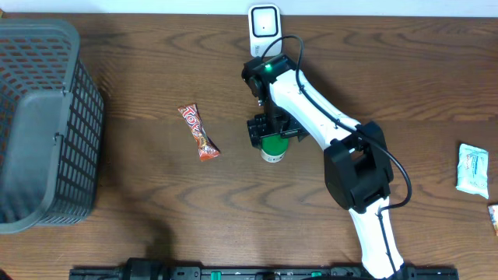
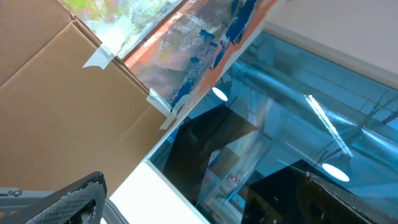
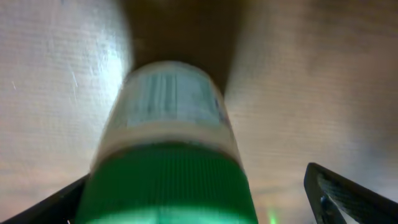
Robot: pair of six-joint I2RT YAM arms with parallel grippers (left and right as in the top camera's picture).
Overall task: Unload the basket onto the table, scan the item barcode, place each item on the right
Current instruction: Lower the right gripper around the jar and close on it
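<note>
— What is the surface like, and the room around it?

— A dark wooden table [image 1: 156, 210], grain running left to right. The white scanner [image 1: 264, 23] stands at its far edge, about midway along. The left wrist camera points up and away from the table: brown cardboard [image 2: 62, 93] with tape on its seams, and beside it blue-tinted glass [image 2: 298, 124] with lamp reflections.

— Where is the bottle?

— The bottle [image 1: 272, 148], green-capped, sits on the near side of the scanner, almost straight in line with it. It stands upright.

— And the grippers?

— The right gripper [image 3: 193, 193] straddles the cap with its jaws spread wide; one finger [image 3: 348, 193] stands off from the cap with wood showing between, so it has hold of nothing. The left gripper [image 2: 205, 186] is also spread wide, with nothing between its fingers.

— Edges and open room?

— A candy bar [image 1: 198, 132] lies nearer than the scanner and to its left. A grey basket [image 1: 78, 132] fills the table's left edge, far left of the scanner. A white packet [image 1: 472, 167] lies far to the scanner's right, by the right edge. Bare wood stretches right of the scanner up to the packet, and between candy bar and basket.
</note>
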